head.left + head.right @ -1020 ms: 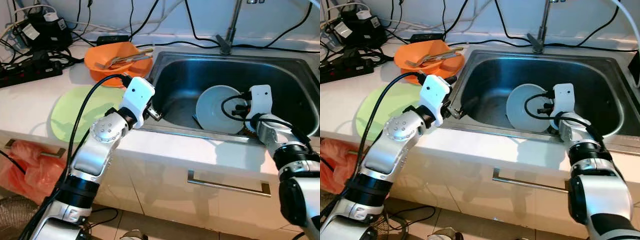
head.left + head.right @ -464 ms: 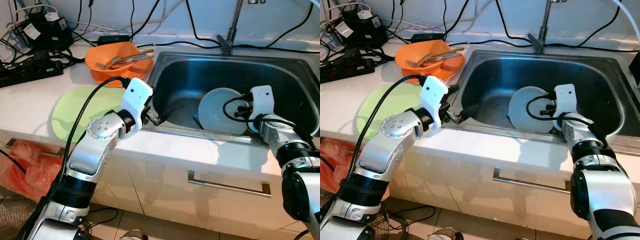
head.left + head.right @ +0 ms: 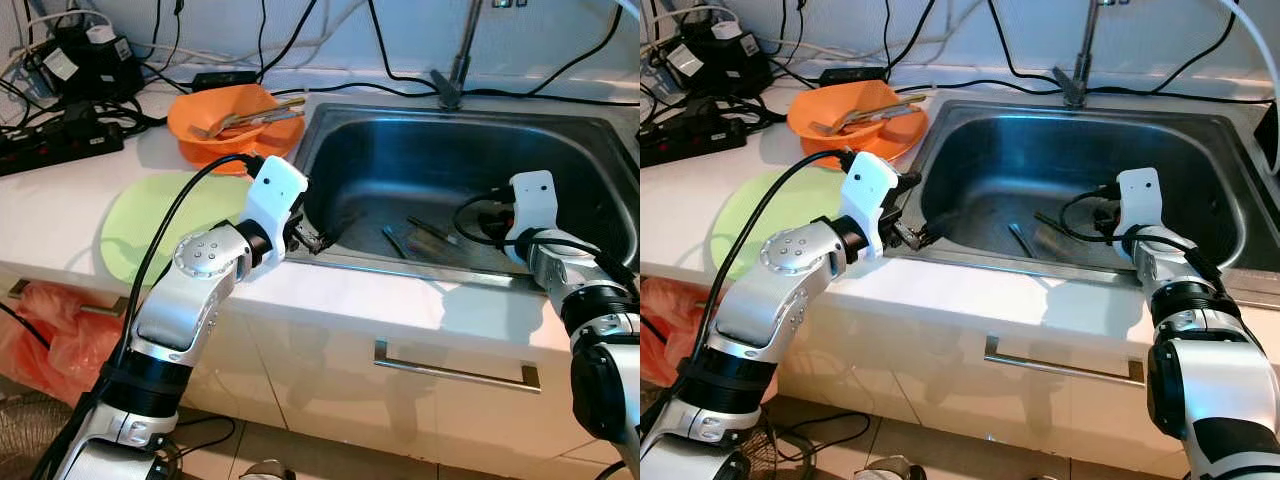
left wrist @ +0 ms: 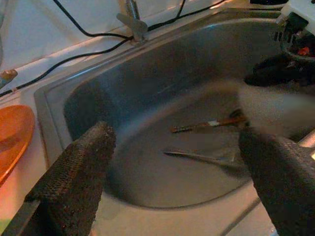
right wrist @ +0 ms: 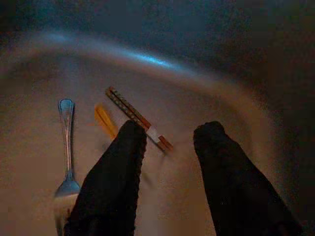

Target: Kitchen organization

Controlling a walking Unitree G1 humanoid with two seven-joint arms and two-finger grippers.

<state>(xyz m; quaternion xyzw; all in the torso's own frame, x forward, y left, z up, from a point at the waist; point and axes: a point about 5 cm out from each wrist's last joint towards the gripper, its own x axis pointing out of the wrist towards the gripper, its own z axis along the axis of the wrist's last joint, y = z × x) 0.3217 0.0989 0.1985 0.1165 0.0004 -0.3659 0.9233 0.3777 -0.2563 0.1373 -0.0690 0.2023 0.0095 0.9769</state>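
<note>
- Sink (image 3: 560,140) sits right of the counter (image 3: 60,200).
- Fork (image 5: 66,147) and chopsticks (image 5: 138,119) lie in the sink.
- Bowl (image 3: 210,135) stands behind the mat (image 3: 140,225), left of the sink.

Two silver-jointed arms with white wrist housings, looping black cables, and textured black fingers (image 4: 74,187) on each gripper.

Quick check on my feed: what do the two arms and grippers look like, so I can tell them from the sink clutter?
Both arms are silver metal with black joint bands, each ending in a white boxy wrist housing. A thick black cable loops along the left arm; thinner black wires coil at the right arm. The left gripper and right gripper have long black textured fingers.
</note>
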